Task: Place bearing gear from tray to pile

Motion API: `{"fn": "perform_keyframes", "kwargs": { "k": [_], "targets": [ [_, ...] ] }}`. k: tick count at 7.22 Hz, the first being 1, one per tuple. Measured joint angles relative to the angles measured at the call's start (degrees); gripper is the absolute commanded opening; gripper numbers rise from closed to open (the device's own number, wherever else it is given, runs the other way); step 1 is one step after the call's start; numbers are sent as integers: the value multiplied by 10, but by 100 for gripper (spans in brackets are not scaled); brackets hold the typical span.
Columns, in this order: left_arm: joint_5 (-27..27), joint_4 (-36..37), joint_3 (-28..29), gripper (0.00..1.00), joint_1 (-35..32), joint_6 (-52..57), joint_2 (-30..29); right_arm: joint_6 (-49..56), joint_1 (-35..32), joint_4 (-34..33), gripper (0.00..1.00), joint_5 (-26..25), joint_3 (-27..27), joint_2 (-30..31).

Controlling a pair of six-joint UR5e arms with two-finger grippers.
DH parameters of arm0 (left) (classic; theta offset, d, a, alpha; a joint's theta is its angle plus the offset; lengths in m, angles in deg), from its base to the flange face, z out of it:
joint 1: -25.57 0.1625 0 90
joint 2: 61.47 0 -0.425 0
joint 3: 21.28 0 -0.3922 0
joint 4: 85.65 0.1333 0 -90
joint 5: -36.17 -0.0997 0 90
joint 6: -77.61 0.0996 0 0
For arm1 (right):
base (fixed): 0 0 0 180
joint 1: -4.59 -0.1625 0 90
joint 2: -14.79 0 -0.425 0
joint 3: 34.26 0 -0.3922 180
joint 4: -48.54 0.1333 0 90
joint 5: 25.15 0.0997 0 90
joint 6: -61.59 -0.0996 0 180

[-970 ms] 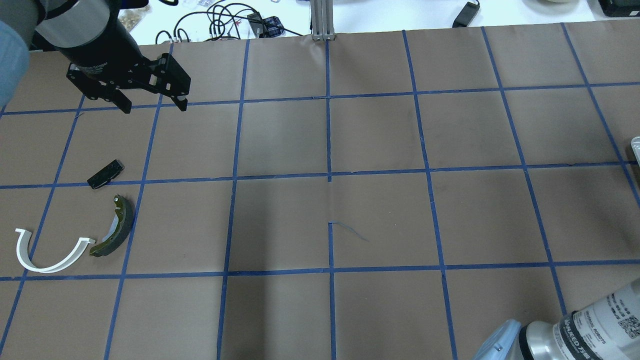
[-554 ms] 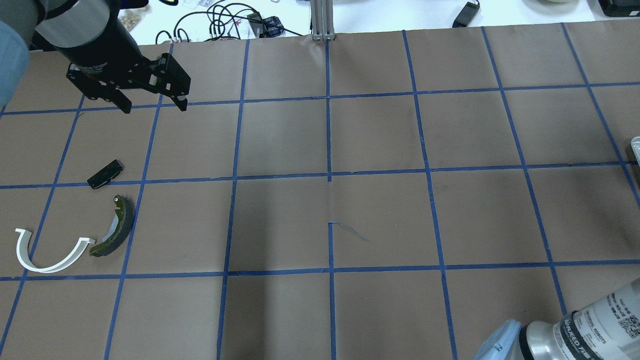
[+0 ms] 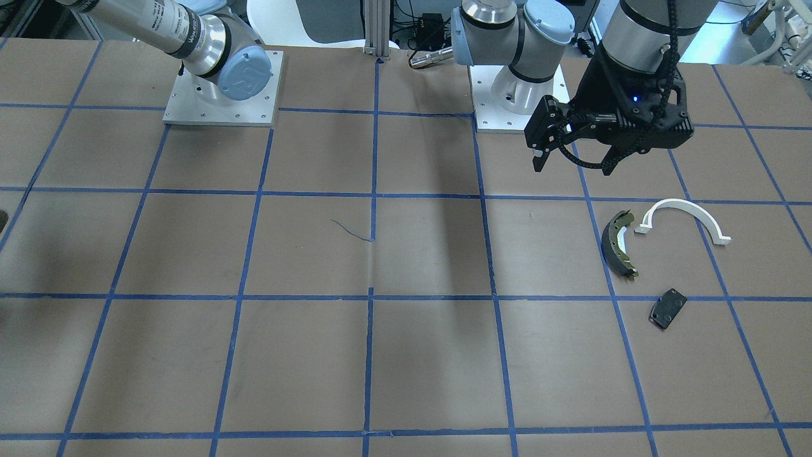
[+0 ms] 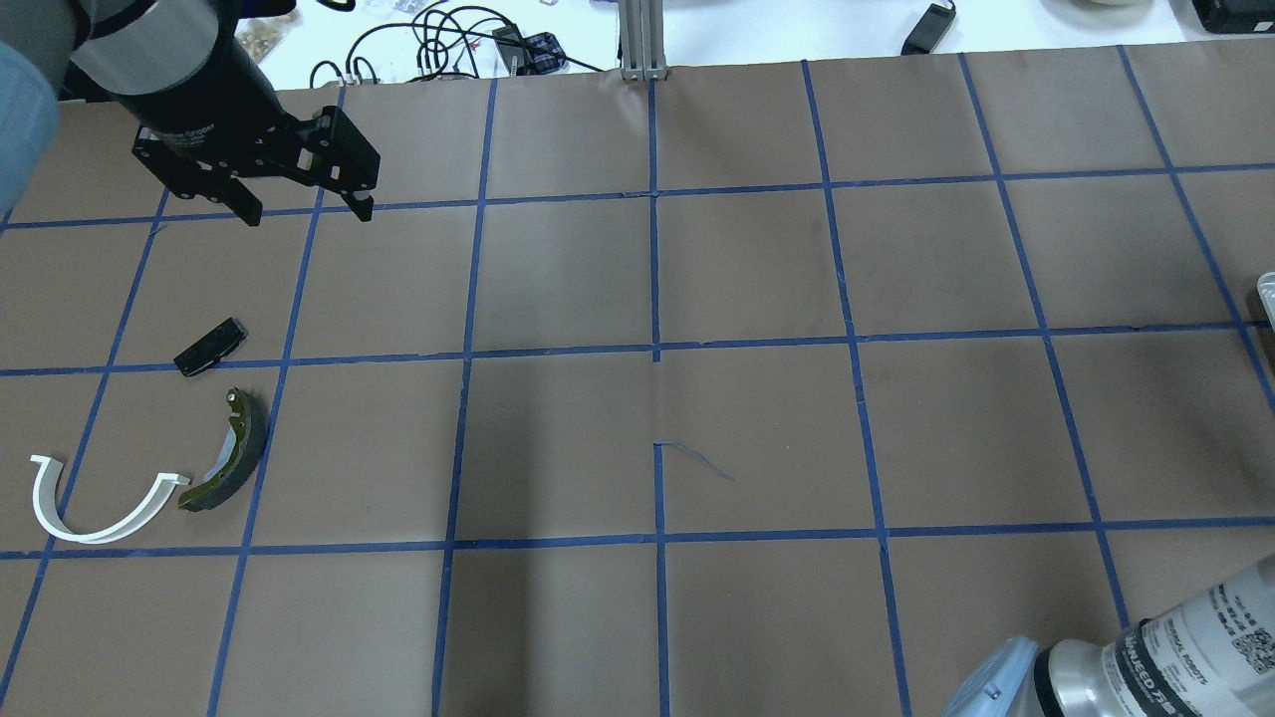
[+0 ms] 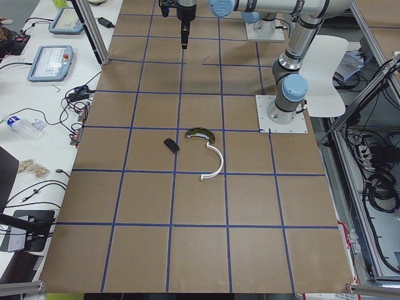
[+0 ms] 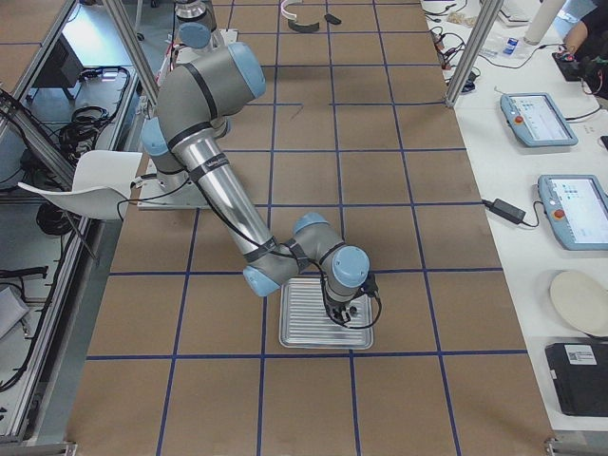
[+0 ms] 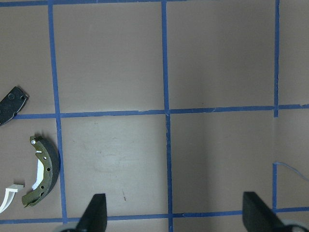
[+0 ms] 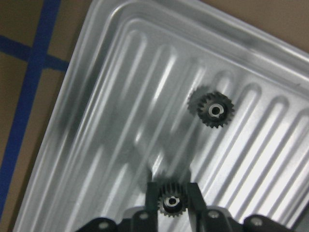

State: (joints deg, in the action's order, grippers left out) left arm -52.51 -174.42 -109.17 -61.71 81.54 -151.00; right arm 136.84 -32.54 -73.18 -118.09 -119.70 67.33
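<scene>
1. Right end effector [image 8: 172, 192]: it shows plainly only at the bottom edge of the right wrist view, and its body is cut off there. In the exterior right view the wrist covers it. The overhead view catches only part of the right arm [image 4: 1175, 647], at lower right.
2. Its fingers [image 8: 152, 200] are closed against both sides of the bearing gear [image 8: 171, 203], which is small, dark and toothed with a pale bore. The surface behind is blurred, so it cannot be told whether the gear rests on the tray or sits clear of it.
3. Tray [image 8: 72, 101]: silver metal with a ribbed floor and a raised rim, lying flat on the tabletop [image 4: 757, 428]. It sits lower centre in the exterior right view.
4. Tray contents: the gripped gear is at bottom centre of the wrist view. A second gear [image 8: 216, 110] lies flat on the ribs right of centre, apart from the first.
5. Left end effector [image 4: 307, 212]: upper left of the overhead view, raised above the tabletop. Its jaws are spread wide with nothing between them.
6. The pile sits at the left of the overhead view:
   - The black plate [image 4: 210, 347] lies uppermost, apart from the other two.
   - The olive brake shoe [image 4: 234, 453] is below the plate.
   - The white arc [image 4: 95, 508] is at lower left, with one end just beside the shoe's lower tip. Contact cannot be told.
7. In the left wrist view the plate and the arc are cut off by the left edge; only the shoe shows whole.
8. The pile lies at the top of the exterior right view, well apart from the tray.
</scene>
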Motion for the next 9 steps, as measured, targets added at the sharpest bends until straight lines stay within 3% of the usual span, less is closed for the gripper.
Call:
{"fn": "perform_keyframes", "kwargs": {
  "k": [2, 4, 6, 9],
  "targets": [
    [0, 0, 0, 100, 0, 0, 0, -6, -1, 3, 12, -6, 3, 8],
    [0, 0, 0, 100, 0, 0, 0, -52, -28, 31, 13, -15, 5, 56],
    [0, 0, 0, 100, 0, 0, 0, -196, -118, 131, 13, -30, 5, 128],
    [0, 0, 0, 100, 0, 0, 0, -514, -313, 247, 13, -28, 3, 207]
  ]
}}
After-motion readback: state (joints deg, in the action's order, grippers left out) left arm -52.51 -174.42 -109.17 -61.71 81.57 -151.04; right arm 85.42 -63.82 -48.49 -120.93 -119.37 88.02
